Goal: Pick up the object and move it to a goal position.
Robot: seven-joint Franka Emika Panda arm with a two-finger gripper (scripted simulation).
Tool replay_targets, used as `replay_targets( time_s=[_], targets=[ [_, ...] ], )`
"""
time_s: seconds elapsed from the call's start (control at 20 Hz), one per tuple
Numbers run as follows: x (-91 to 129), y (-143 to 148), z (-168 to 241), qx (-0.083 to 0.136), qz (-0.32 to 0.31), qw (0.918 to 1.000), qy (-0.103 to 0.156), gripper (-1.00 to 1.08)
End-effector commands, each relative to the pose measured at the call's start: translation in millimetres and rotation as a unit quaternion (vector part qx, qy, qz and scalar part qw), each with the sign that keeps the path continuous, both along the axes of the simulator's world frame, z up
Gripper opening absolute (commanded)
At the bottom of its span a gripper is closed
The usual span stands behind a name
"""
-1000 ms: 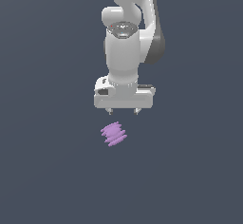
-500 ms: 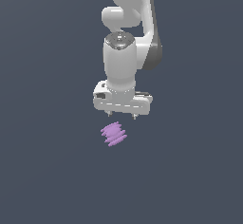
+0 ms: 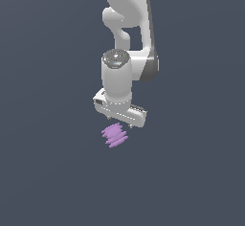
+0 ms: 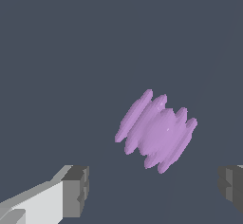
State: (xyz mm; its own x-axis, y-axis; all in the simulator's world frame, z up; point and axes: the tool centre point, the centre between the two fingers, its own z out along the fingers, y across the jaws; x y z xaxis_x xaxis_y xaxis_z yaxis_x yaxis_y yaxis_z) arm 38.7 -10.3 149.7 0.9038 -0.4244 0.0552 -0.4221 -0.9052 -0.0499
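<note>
Matt light-purple ridged object (image 4: 156, 131) of thin layers, smooth white glossy arm (image 3: 125, 76), matt grey finger pads (image 4: 76, 191)

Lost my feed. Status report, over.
Tool open, empty, just above the purple lump. Lump ungrasped, sitting between the fingers' line in the wrist view. Nothing in the way.

The white arm (image 3: 128, 26) is reaching straight down, its wrist turned at a slant. The gripper (image 3: 121, 121) is hanging with its grey-tipped fingers (image 4: 76, 191) spread wide apart, holding nothing.
</note>
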Motion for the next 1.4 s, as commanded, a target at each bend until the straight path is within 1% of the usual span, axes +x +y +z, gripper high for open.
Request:
replay_targets(
  time_s=[0.0, 0.15, 0.3, 0.7, 0.9, 1.05, 1.2, 1.35],
  targets=[
    [-0.2, -3.6, -11.1, 0.002, -0.039, 0.9992, 0.006, 1.00],
    [-0.7, -7.9, -24.3, 0.004, -0.084, 0.9964, 0.012, 1.00],
    [-1.5, -12.4, -37.4, 0.004, -0.129, 0.9914, 0.018, 1.00],
    [-4.3, -23.1, -67.0, 0.003, -0.232, 0.9723, 0.031, 1.00],
    [-5.4, -26.7, -76.5, 0.002, -0.264, 0.9638, 0.034, 1.00],
    [-6.1, -28.6, -81.4, 0.001, -0.281, 0.9591, 0.036, 1.00],
    [-6.5, -29.8, -84.2, 0.000, -0.291, 0.9561, 0.037, 1.00],
    [-6.6, -30.1, -85.2, 0.000, -0.294, 0.9551, 0.037, 1.00]
  ],
)
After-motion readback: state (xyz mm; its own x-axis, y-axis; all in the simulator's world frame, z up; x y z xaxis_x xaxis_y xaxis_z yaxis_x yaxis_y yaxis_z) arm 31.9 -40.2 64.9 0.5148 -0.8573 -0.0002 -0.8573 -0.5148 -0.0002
